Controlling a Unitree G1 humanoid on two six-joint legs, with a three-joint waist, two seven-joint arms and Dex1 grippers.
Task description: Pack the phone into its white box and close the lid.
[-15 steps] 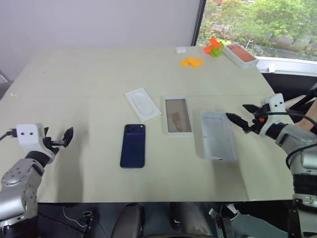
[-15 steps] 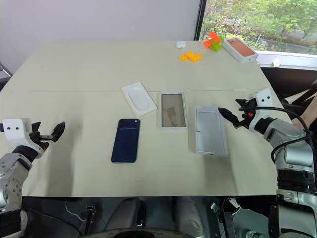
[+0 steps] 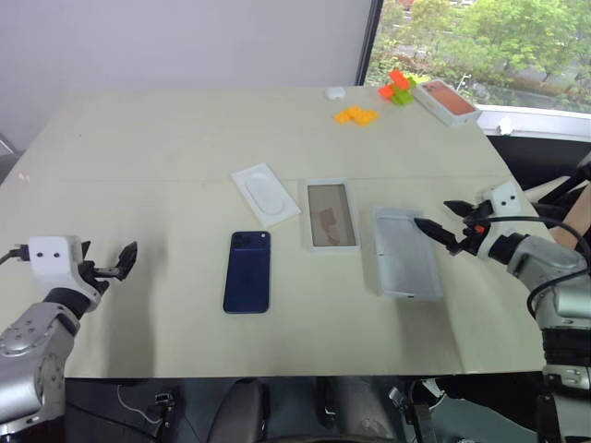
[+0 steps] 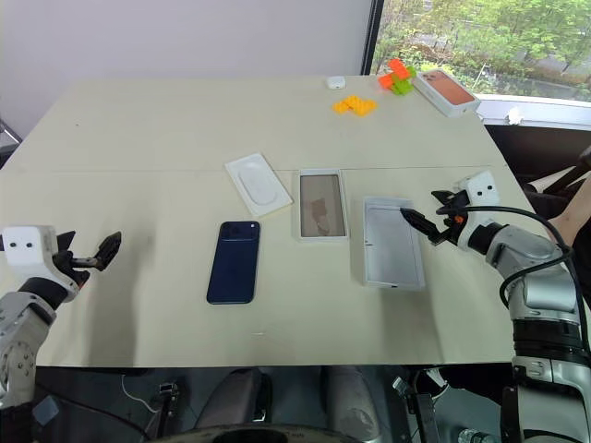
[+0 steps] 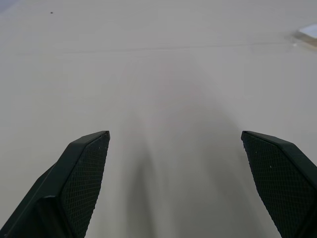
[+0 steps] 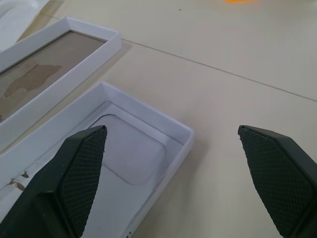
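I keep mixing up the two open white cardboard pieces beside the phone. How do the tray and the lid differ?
The white box has a brownish-grey floor; the lid is pale grey-white inside. The white box lies nearer the phone; the lid lies beyond it, by the right gripper. The lid looks slightly wider. Both are shallow rectangles lying open side up on the table.
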